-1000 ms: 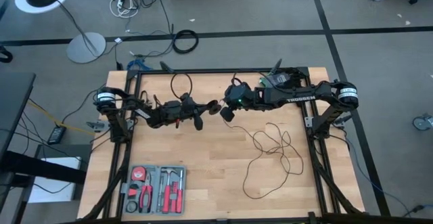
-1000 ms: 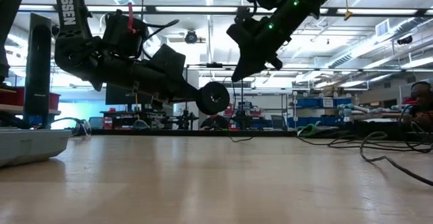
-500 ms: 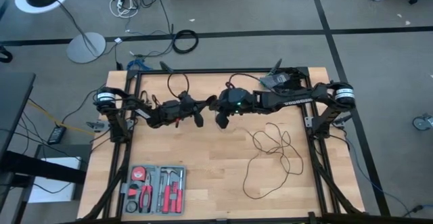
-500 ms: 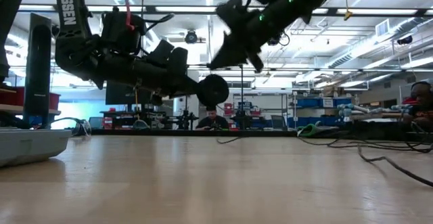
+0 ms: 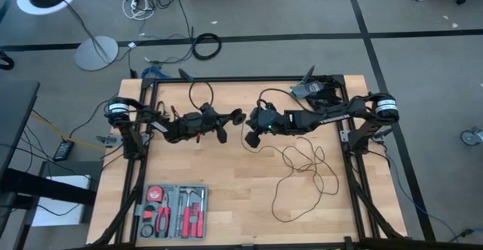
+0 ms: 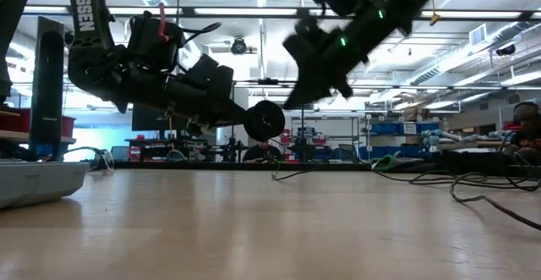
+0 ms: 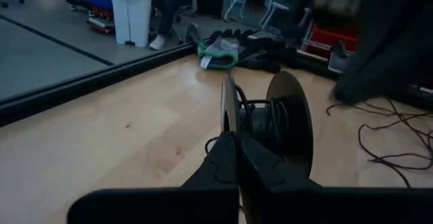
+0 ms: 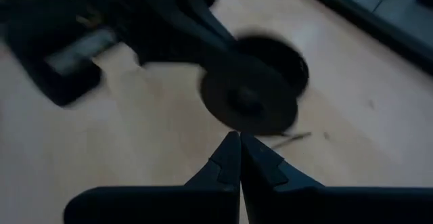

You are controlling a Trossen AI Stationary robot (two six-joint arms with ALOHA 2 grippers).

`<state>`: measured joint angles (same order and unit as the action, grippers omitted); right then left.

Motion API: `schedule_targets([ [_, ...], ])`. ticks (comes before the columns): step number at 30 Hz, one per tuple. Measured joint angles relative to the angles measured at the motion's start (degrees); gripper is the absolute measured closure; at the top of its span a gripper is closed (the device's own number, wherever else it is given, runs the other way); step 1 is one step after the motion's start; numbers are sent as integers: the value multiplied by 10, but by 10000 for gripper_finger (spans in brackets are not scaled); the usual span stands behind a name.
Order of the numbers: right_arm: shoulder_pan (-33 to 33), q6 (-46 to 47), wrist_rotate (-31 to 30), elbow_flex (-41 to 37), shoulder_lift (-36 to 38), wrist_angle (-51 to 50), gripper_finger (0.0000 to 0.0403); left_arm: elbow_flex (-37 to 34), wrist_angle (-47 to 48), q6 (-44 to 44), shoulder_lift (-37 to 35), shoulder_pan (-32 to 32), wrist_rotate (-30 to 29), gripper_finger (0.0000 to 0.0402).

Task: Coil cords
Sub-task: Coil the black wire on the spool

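Likely the cords [image 5: 302,171] were light and limp; the left gripper [image 7: 233,139] pinched the spool [image 7: 270,119] by its rim, while the right gripper [image 8: 239,143], clamped empty, hovered facing it.

The wooden desk [image 5: 226,182] holds a thin black wire [image 5: 306,171] in loose loops near its right edge, and a tool tray [image 5: 172,211] by its front left corner.

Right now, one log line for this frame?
left gripper: shut on spool, raised | right gripper: shut, beside spool | wire: loose on table
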<state>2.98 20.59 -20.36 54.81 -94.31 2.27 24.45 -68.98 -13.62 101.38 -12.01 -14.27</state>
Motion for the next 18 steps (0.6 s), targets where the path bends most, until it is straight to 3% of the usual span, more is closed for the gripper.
schedule_targets([
  [3,-1,39,-3,-82,5,109,403,0,1,0,0,0,5,401],
  [10,-3,63,-23,-277,-24,499,401,0,-8,0,0,0,26,401],
  [14,6,51,-35,-293,-77,569,391,0,-27,0,0,0,29,401],
  [18,13,21,-36,-243,-154,577,367,0,-41,0,0,0,30,401],
])
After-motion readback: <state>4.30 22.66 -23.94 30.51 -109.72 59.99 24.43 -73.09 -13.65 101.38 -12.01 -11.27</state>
